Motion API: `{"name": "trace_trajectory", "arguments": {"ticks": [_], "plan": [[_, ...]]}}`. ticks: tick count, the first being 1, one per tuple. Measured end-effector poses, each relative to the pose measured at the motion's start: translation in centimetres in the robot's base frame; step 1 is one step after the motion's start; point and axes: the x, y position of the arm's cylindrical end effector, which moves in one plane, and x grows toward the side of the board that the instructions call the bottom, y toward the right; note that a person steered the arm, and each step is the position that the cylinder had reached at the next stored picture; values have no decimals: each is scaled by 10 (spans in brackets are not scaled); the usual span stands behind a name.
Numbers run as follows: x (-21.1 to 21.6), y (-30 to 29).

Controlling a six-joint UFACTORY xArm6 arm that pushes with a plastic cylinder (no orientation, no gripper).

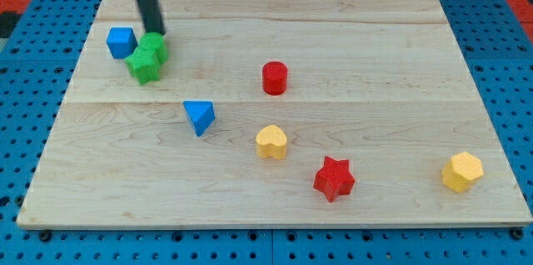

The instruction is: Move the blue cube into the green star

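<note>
My tip (155, 31), the end of a plain dark rod with nothing to open or clench, sits at the upper edge of the green round block by the green star-shaped block (147, 57), just right of the small blue cube (122, 42). The cube lies near the wooden board's (375, 40) top-left corner, beside the star; whether they touch I cannot tell. No writing is readable. Farther out are the blue triangular block (199, 116), red cylinder (275, 77), yellow heart-shaped block (271, 142), red star (334, 178) and yellow hexagonal block (462, 172).
</note>
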Motion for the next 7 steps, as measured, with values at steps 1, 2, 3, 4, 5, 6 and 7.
{"name": "trace_trajectory", "arguments": {"ticks": [1, 2, 3, 4, 5, 6, 7], "plan": [[0, 5], [-16, 97], [-49, 118], [-52, 127], [-54, 130], [-63, 87], [-96, 14]]}}
